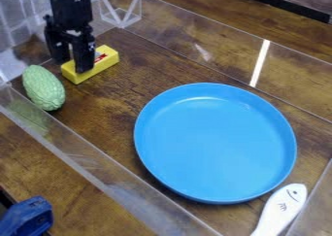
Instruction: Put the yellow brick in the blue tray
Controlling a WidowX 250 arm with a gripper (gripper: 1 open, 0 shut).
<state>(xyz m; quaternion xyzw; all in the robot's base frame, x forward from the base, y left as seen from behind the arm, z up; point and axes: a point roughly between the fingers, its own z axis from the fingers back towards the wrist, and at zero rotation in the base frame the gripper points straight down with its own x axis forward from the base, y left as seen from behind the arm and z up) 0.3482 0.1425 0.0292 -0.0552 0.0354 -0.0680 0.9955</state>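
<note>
- My gripper (81,57) hangs in the upper left of the frame, pointing straight down, with its fingertips right at the left end of the yellow brick (93,64).
- The dark fingers blur together against the brick, so I cannot tell from here whether they stand apart or pinch it; I would not call it a grip.
- The yellow brick lies flat on the wooden table (155,46), slanted, just to the upper right of the green oval vegetable (43,86).
- The blue tray (215,142) sits in the lower right, well apart from the brick, with nothing in it.
- I judge I am at the pick-up step: the brick is not yet lifted.
- Next I need to straddle the brick's narrow sides, close firmly, lift clear of the table, then carry it toward the lower right over the tray's rim and set it down.
</note>
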